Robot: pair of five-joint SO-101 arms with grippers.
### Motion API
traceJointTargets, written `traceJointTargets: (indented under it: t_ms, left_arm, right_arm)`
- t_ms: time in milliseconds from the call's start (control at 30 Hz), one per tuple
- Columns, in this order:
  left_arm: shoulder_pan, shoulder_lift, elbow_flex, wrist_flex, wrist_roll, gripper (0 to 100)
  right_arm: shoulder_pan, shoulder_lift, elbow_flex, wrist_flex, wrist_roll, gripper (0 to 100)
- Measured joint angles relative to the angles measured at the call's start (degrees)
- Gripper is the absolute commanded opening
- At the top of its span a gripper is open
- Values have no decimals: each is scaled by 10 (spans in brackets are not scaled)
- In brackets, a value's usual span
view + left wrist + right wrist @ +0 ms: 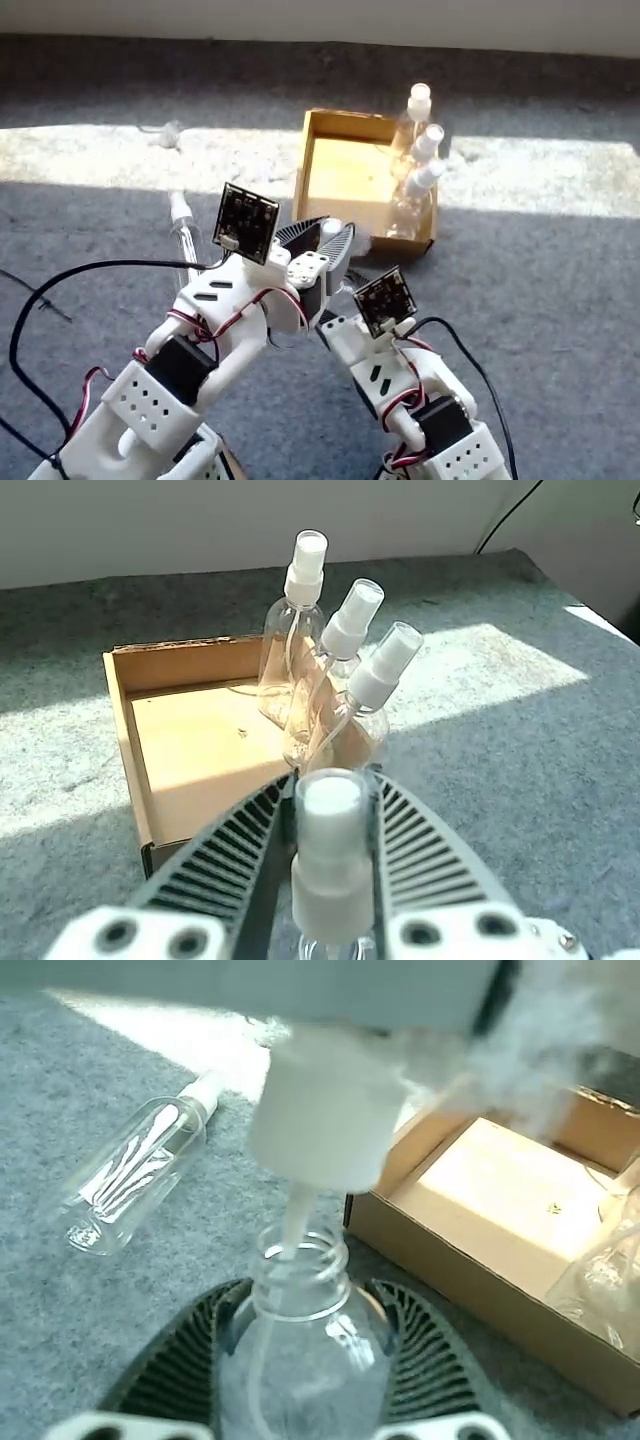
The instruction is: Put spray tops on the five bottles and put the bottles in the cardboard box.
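Just beside the box (312,128), left claw (332,792) clamps spray top (330,865), right claw (308,1292) a bottle (300,1380)

A shallow, open cardboard box (340,185) of tan board is set on the grey carpet. Three clear bottles (335,675) with white spray tops fitted are lined up inside it along one wall, slightly tilted. A fourth bottle (300,1370), clear and open-necked, is held upright in the right gripper (300,1310). A white spray top (325,1110) is gripped by the left gripper (330,810) just above that neck, its tube lowered inside. A fifth bottle (135,1175) is laid on its side nearby.
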Motion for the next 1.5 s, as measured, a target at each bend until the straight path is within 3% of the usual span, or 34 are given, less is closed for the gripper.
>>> traceJointTargets:
  t_ms: [333, 500, 800, 967, 1200, 1500]
  left_arm:
    - [17, 0, 28, 0, 0, 4]
    - [33, 0, 40, -1, 3, 4]
    - [46, -8, 52, -9, 2, 4]
    - [45, -8, 54, -9, -32, 7]
    - [40, -2, 46, -4, -46, 223]
    - [29, -62, 4, 98, -95, 227]
  right_arm:
    - [2, 0, -8, 0, 0, 5]
    - [47, 0, -10, 0, 0, 5]
    - [74, 1, -39, 1, -70, 5]
    - [40, 1, -39, 1, -25, 5]
    - [5, 1, -40, 1, 22, 5]
    - [15, -2, -54, -7, 24, 5]
